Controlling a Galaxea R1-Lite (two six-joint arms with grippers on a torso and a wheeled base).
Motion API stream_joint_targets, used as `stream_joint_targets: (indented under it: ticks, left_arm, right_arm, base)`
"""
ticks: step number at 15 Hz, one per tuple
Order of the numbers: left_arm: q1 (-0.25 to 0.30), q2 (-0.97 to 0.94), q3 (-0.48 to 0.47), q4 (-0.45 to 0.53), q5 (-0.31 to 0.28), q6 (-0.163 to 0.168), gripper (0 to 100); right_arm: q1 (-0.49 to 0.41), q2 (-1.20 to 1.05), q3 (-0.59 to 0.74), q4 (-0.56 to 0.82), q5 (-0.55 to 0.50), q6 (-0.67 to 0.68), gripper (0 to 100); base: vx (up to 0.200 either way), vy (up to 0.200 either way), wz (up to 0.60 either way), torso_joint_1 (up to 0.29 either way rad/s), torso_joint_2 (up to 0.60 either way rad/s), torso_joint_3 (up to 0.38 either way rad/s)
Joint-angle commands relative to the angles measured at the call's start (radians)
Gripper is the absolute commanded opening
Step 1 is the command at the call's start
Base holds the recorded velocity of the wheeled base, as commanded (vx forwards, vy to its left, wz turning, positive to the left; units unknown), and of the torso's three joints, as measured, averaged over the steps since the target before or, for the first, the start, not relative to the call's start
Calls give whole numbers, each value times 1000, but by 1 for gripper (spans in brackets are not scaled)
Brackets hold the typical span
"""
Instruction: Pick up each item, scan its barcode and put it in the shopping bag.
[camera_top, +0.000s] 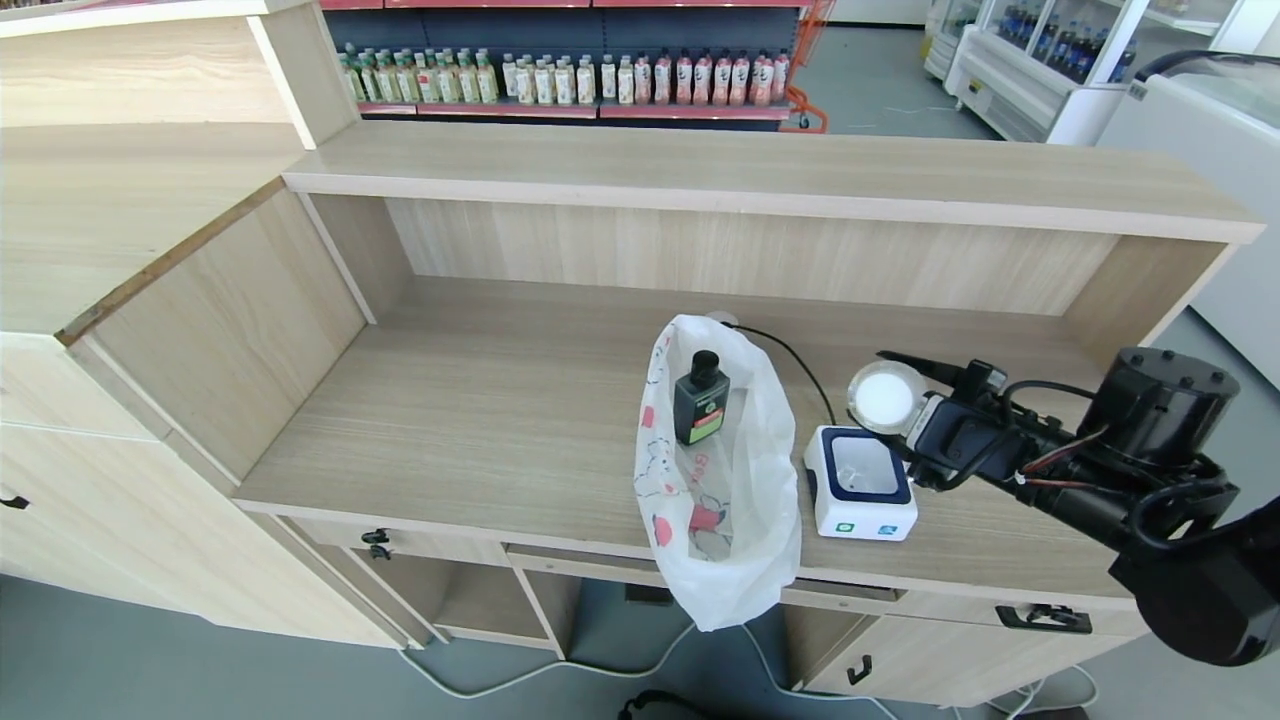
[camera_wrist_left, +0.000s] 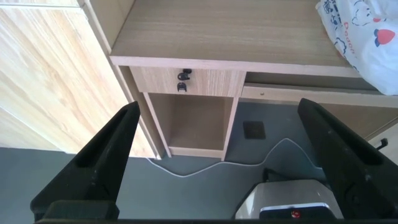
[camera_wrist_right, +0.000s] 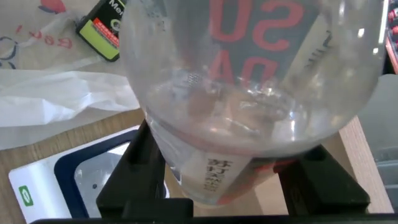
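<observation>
1. At centre-right of the head view, the right fingers (camera_top: 925, 368) pinch a clear bottle (camera_top: 884, 398) held on end.
2. The bottle hangs close over the scanner (camera_top: 862, 482), by its far edge. This is probably to show the barcode to the window, so I judge scanning is the step in hand.
3. The bag (camera_top: 745, 520) stands open on the desk (camera_top: 480, 430), just left of the scanner, which keeps the drop-off short. A dark bottle (camera_top: 700, 400) lies inside it.
4. The left fingers (camera_wrist_left: 99, 162) are spread and empty, held up in front of the desk's edge, seemingly parked out of the way.
</observation>
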Motion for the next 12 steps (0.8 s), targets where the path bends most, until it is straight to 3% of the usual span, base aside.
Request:
stream_joint_targets:
  ticks: [1, 12]
  left_arm:
    - [0, 0, 0, 0, 0, 0, 100]
    - [0, 0, 0, 0, 0, 0, 100]
  right_arm:
    - [-24, 15, -20, 0, 11, 7, 0]
    - [-27, 236, -76, -221, 117, 108, 0]
  base:
    - [0, 0, 0, 0, 0, 0]
    - [0, 0, 0, 0, 0, 0]
